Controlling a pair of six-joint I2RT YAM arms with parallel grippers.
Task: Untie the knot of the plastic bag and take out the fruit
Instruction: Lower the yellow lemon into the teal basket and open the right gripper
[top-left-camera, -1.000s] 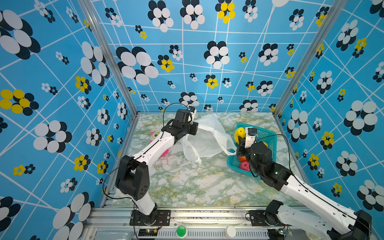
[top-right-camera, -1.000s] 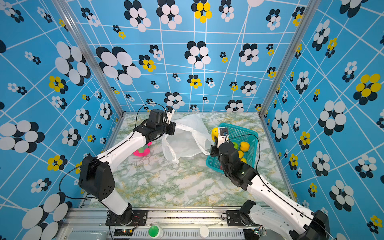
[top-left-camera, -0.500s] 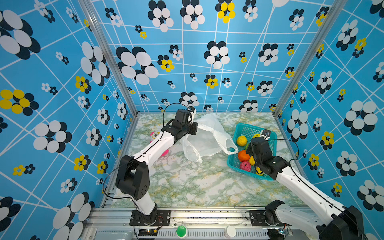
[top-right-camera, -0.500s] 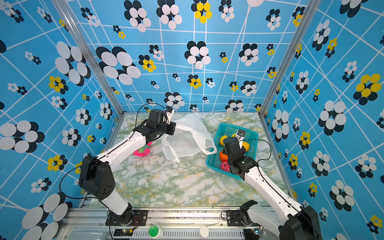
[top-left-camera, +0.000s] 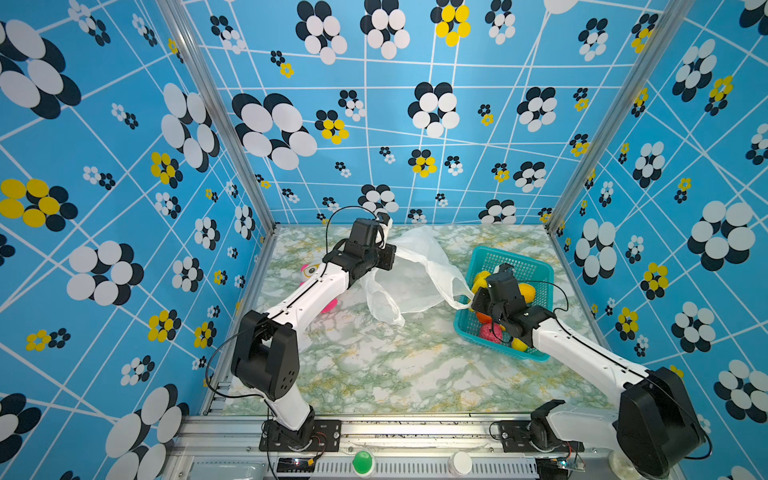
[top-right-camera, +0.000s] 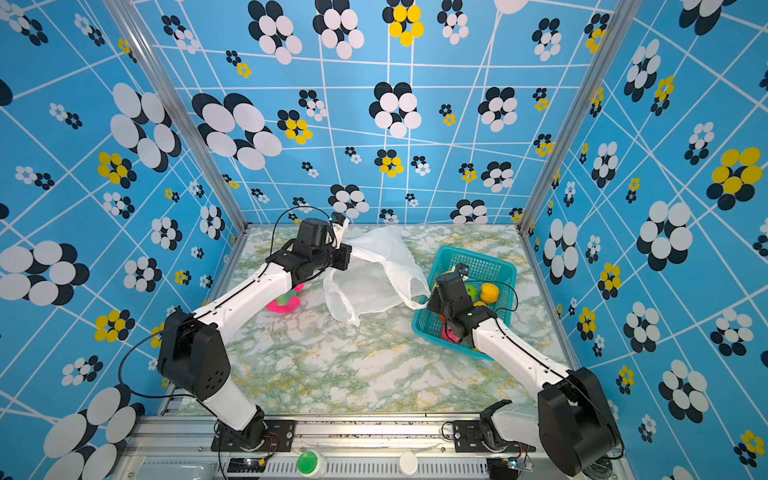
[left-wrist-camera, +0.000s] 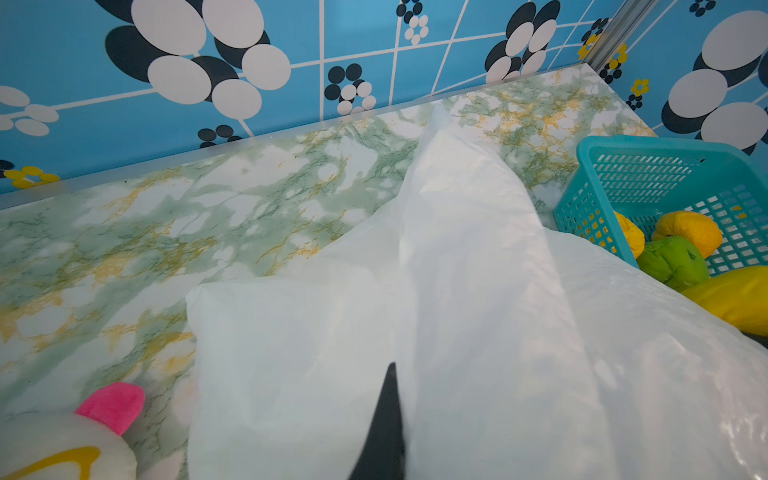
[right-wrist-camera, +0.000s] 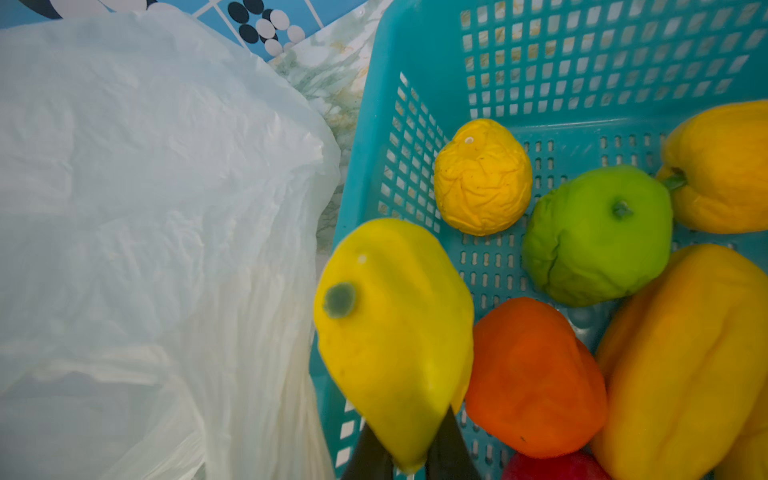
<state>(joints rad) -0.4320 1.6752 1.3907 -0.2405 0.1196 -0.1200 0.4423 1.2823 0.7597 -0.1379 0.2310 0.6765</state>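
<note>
Plastic bag (top-left-camera: 415, 274), white and crumpled, lies mid-frame on the marble table (top-left-camera: 374, 365) in both top views. The left gripper (top-left-camera: 385, 258) pinches its upper left part, jaws together. The right gripper (right-wrist-camera: 409, 432) has its jaws clamped on a yellow fruit (right-wrist-camera: 390, 316) at the left edge of the teal basket (top-left-camera: 536, 266). The other fruit (right-wrist-camera: 598, 237) lies inside.

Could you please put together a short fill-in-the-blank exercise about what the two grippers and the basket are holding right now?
The fruit pinched in the right gripper is ___ in colour.
The left gripper is shut on the white ___.
The green fruit lies inside the teal ___.
Missing words: yellow; plastic bag; basket.
</note>
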